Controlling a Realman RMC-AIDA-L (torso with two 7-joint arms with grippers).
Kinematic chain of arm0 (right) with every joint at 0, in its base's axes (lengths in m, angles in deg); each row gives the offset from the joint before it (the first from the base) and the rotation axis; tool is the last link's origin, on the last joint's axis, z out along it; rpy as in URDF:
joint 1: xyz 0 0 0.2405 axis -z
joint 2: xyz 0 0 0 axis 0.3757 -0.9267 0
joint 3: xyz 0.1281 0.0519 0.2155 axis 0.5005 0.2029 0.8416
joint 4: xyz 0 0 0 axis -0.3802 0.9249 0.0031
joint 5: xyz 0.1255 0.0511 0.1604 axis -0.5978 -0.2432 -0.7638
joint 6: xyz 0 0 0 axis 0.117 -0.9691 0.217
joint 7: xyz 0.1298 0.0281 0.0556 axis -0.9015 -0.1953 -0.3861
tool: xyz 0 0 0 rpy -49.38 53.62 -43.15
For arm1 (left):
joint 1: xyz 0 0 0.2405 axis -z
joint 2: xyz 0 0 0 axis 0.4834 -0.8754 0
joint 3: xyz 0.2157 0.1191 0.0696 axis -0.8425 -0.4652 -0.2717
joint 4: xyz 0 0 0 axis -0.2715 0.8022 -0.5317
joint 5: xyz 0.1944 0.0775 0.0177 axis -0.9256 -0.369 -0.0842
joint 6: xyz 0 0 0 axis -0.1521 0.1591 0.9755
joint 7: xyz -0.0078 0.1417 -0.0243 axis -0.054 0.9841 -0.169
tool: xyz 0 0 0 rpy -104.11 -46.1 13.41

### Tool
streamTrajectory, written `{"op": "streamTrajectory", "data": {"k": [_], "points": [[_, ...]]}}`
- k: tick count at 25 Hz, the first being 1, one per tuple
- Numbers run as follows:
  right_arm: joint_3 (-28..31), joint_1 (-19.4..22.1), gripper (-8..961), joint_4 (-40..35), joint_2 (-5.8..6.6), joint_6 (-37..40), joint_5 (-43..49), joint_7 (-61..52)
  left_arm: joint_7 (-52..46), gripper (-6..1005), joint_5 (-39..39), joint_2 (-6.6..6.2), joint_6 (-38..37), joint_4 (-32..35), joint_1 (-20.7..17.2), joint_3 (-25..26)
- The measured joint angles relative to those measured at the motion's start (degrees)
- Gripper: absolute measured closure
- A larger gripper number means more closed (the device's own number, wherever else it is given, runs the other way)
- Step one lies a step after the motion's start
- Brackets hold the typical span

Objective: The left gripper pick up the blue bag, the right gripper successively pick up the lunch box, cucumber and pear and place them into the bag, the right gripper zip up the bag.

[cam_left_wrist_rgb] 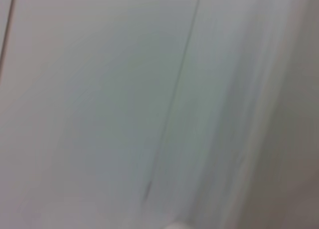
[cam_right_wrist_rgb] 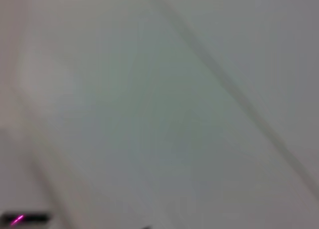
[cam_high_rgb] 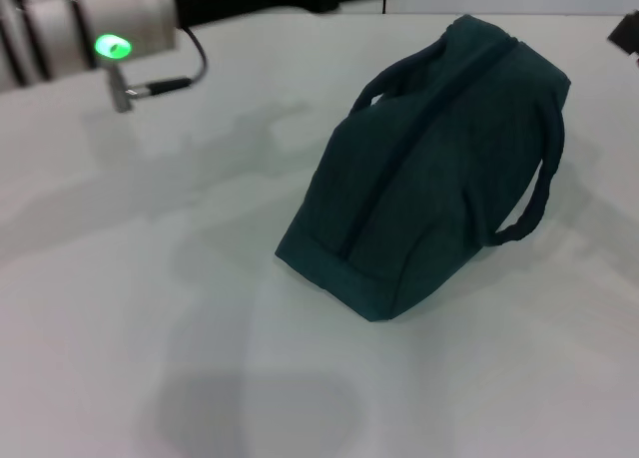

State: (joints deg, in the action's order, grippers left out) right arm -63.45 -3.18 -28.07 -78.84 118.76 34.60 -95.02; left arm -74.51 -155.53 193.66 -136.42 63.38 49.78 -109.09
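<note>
Blue bag (cam_high_rgb: 429,169), dark teal, closed, two handles

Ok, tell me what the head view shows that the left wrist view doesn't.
Only the head view shows the blue bag, lying closed on the white table with its two handles visible, plus part of the left arm with a green light at the top left corner. Only the left wrist view shows a thin dark line running across a pale blurred surface. Both share a plain whitish surface; neither shows the lunch box, cucumber or pear.
</note>
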Motion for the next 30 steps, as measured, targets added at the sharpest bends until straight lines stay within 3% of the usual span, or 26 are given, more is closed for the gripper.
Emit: {"op": "streamTrajectory", "data": {"k": [4, 10, 15, 22, 30], "points": [[0.16, 0.09, 90, -4.51, -0.21, 6.72, 5.58, 5.01, 1.12, 169, 3.47, -0.08, -12.83, -0.92, 0.28, 8.04], [0.11, 0.68, 92, -11.49, -0.42, 13.81, 15.51, 11.91, 5.43, 168, 4.17, -0.37, -30.38, -6.8, 0.31, 18.13], [0.04, 0.69, 93, -16.95, -1.02, 16.2, 24.9, 13.6, 16.12, 168, 3.72, -1.97, -44.25, -16.61, -0.47, 22.36], [-0.72, 0.17, 93, -18.01, -3.75, 16.43, 33.74, 17.62, 34.05, 180, -0.91, -2.74, -47.83, -28.9, -3.81, 22.58], [-4.17, -1.63, 94, -10.68, -4.2, 12.9, 33.98, 23.86, 50.5, 181, -6.53, -2.89, -44.92, -40.77, -4.37, 22.74]]}}
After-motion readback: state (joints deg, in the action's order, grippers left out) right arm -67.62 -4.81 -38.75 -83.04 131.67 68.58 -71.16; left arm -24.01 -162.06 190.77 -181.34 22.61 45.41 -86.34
